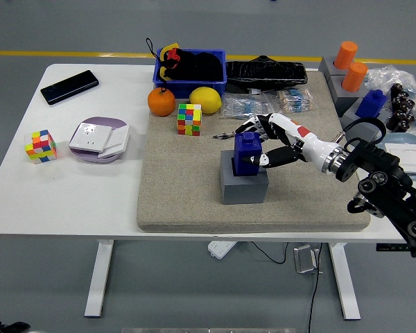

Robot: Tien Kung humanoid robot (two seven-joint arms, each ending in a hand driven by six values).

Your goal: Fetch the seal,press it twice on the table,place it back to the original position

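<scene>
Blue, blocky seal sits on its grey base, gripped by the right hand.

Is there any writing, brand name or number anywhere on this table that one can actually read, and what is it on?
None can be read.
The clear packets behind the right hand show small bits of blue, any print too small to read.
The white device on the purple plate shows only glare.
The black phone is blank.
The blue seal on its grey block shows no legible mark.
</scene>
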